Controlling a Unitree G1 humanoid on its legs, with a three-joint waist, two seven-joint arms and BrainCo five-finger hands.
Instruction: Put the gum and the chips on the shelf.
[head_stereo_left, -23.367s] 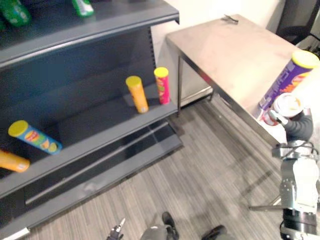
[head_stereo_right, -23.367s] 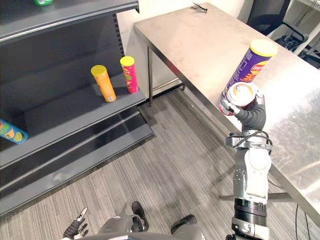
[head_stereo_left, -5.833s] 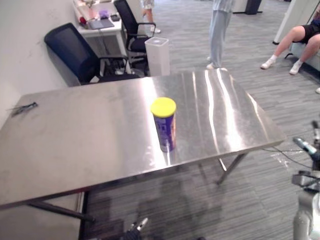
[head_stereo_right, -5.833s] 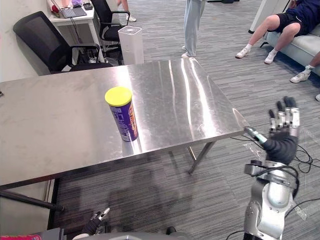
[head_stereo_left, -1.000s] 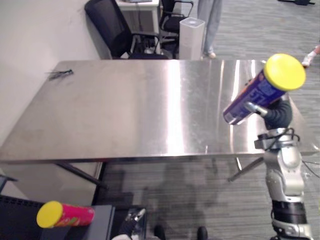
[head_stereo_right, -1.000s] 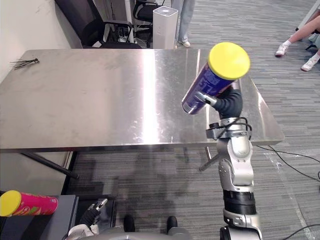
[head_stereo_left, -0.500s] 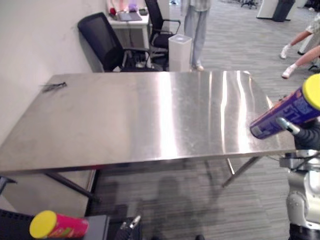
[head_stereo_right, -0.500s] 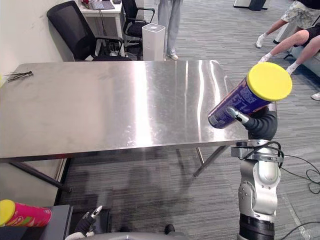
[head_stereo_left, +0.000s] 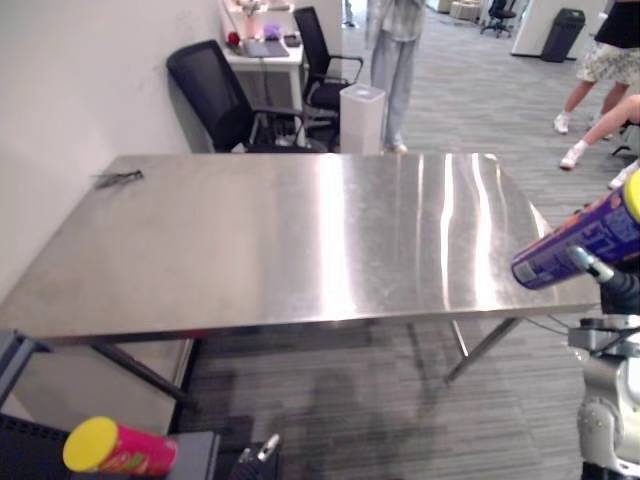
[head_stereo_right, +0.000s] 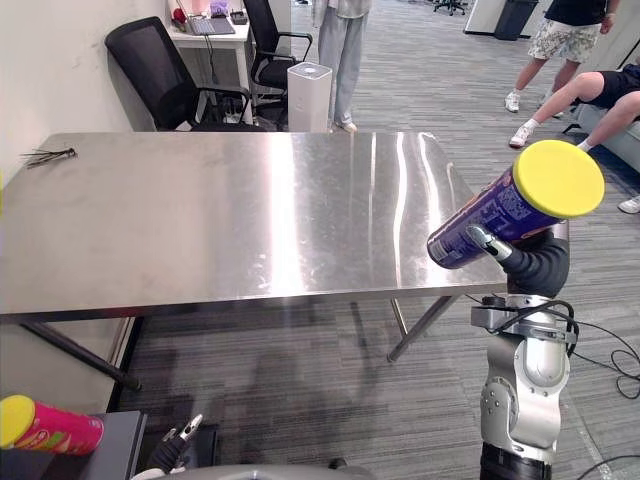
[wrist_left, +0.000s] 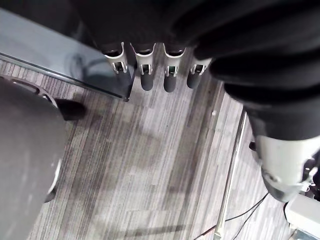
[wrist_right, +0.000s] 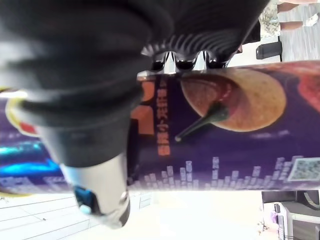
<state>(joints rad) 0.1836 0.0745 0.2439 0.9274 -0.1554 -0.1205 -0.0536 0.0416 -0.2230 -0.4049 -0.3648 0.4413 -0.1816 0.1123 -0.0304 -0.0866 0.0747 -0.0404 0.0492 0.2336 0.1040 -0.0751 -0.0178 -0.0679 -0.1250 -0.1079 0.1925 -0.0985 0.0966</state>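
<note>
Colours and patterns: cans, bench, floor, furniture.
Chips can (head_stereo_right: 478, 225): purple, orange-red print, yellow lid (head_stereo_right: 558, 178). Right robot hand (head_stereo_right: 530, 262): dark ribbed cover, silver fingers. Bench (head_stereo_right: 200, 220): brushed silver, bright streaks. Near-left can (head_stereo_right: 55, 428): pink, yellow cap (head_stereo_right: 14, 420). Floor (head_stereo_right: 330, 390): grey, finely striped. Far chair (head_stereo_right: 150, 60): black. Bin (head_stereo_right: 308, 95): white.

Probably an office: desk chairs (head_stereo_right: 150, 60), desk (head_stereo_left: 262, 52), carpet (head_stereo_right: 440, 70)
</note>
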